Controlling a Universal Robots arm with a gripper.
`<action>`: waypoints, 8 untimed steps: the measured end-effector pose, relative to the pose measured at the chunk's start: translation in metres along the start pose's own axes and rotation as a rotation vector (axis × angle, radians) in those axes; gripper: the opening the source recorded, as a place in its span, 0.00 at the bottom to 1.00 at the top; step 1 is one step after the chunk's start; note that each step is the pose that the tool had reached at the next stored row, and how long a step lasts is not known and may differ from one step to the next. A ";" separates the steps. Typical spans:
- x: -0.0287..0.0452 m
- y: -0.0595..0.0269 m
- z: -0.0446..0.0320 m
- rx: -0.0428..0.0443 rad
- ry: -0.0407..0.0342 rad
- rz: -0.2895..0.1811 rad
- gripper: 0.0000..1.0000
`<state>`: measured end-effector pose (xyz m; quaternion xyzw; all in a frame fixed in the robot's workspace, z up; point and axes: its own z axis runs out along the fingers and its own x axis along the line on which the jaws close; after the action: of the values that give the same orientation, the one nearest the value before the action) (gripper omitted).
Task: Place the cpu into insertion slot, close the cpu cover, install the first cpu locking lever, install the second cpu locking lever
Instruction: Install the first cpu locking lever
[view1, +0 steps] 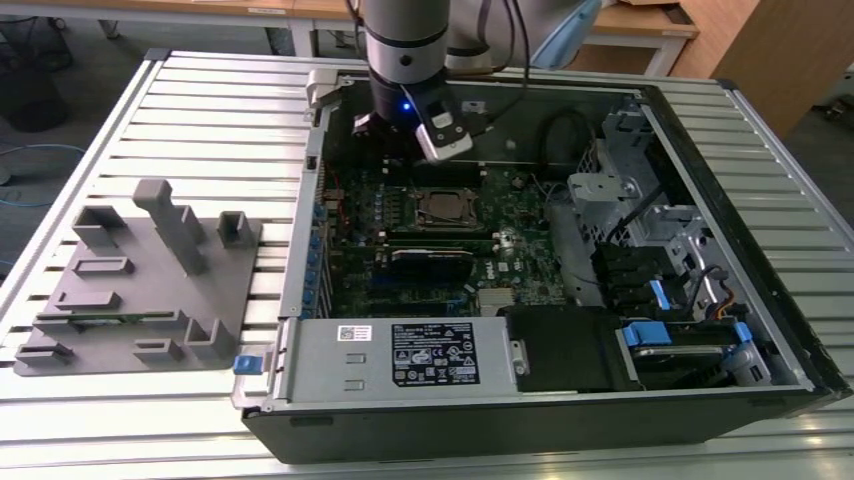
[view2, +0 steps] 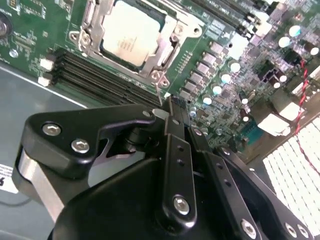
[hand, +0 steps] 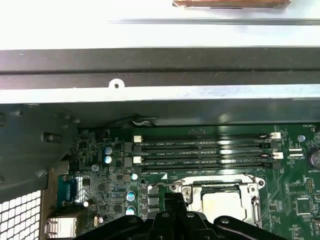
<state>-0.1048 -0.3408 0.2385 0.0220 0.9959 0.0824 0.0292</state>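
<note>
Inside the open computer case (view1: 534, 425), which lies on its side on the slatted table (view1: 200, 120), the green motherboard (view1: 521, 240) faces up. A labelled metal power supply box (view1: 400, 355) sits along the case's near wall in the exterior view. The cpu (view2: 131, 31) rests in its socket at the middle of the board. The cpu cover (hand: 220, 182) lies flat over it, its silvery frame around the chip's edges and the metal top showing through the window. Black memory slots (hand: 205, 152) run just beside the socket.

On the table at the exterior view's left stands a grey fixture (view1: 147, 290) of blocks and posts, close beside the case.

Coming down from above, the arm (view1: 404, 50) stands nearly upright over the far part of the case. In both wrist views the gripper (view2: 174, 107) has its fingers drawn together with nothing between them. Its tips hang over the board by the socket's corner on the memory-slot side, near the cpu but clear of it.
</note>
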 end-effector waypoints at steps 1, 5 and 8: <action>0.0020 -0.0001 0.0000 0.0000 -0.0001 0.000 0.11; 0.0074 -0.0003 0.0001 -0.0001 -0.0004 0.001 0.11; 0.0079 0.0005 -0.0056 0.0003 -0.0002 0.003 0.11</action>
<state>-0.1130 -0.3408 0.2437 0.0233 0.9959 0.0824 0.0291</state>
